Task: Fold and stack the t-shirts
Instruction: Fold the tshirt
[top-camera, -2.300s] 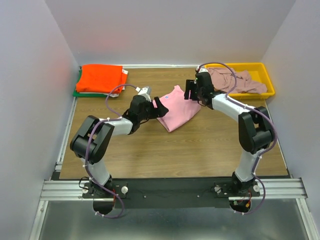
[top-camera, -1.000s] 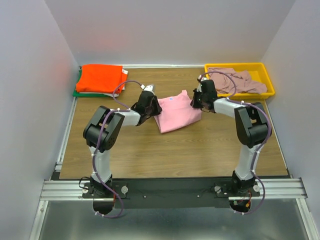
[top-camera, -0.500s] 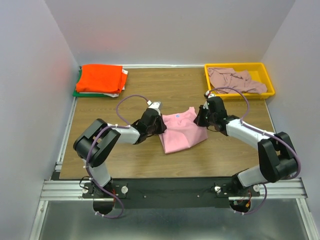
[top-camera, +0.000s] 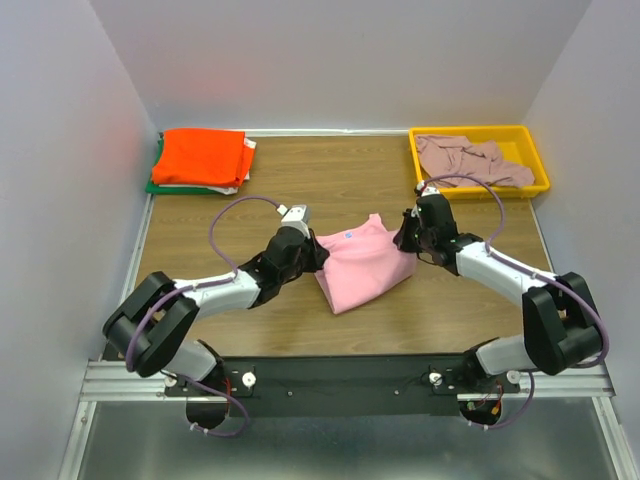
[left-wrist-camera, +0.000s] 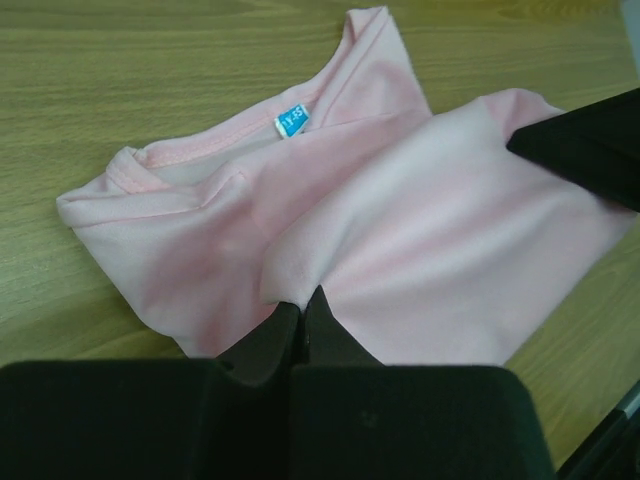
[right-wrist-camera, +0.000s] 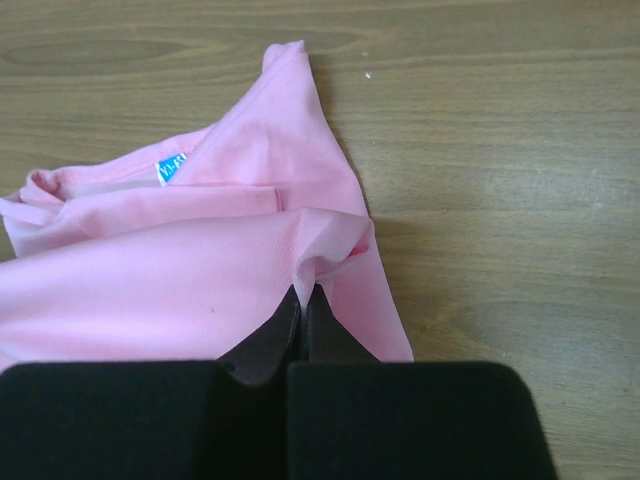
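Left fingers (left-wrist-camera: 268, 345) just clamped shut on the left edge of the pink t-shirt (top-camera: 365, 265). Right fingers (right-wrist-camera: 262, 345) were already clenched on its right edge. Both arms have dragged it from mid-bench toward the near side; it's partly folded, label up. Probably lining up the next fold, stacking not done yet. Orange-over-green stack (top-camera: 203, 155) sits far left, mauve t-shirt (top-camera: 470, 158) crumpled in the yellow tray (top-camera: 500, 191) far right. Bench (top-camera: 330, 180) is wood grain, with plain pale walls (top-camera: 60, 150) on three sides.
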